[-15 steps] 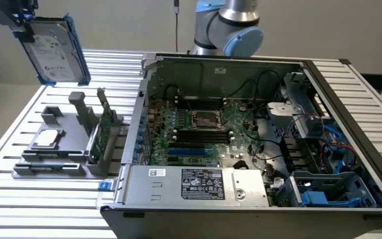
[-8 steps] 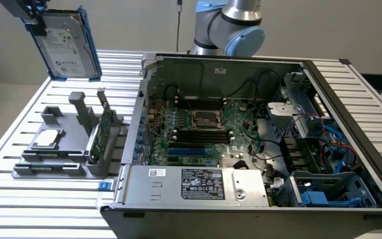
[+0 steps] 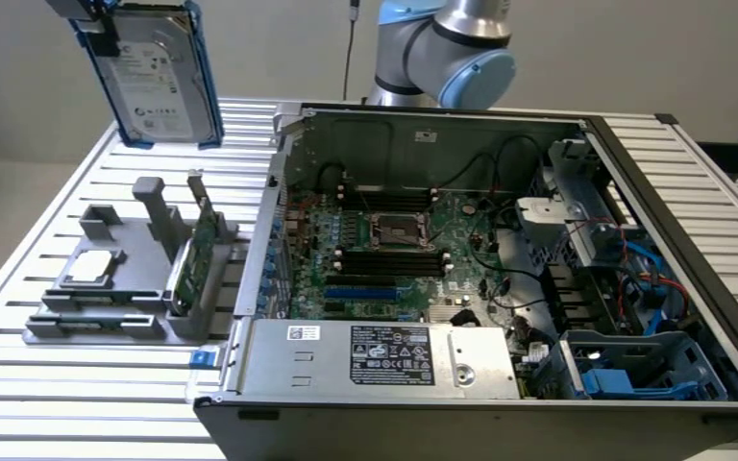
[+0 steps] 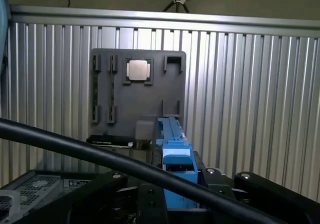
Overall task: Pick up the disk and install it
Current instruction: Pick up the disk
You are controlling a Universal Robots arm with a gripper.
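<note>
So, the disk (image 3: 158, 82) is gripped by its blue carrier in the partly closed gripper (image 3: 91, 21) and hung upright, high over the slatted table (image 3: 49, 403), well apart from the open PC case (image 3: 676, 182). For a clean carry it should probably be kept steady and lifted clear of the case wall and inner cables. In the wrist view the carrier's thin blue edge is seen pinched between the jaws, with the grey holder (image 4: 137, 99) and CPU chip (image 4: 138, 70) beyond, while the printed label and the blue drive bay (image 3: 626, 375) are given by the exterior view.
</note>
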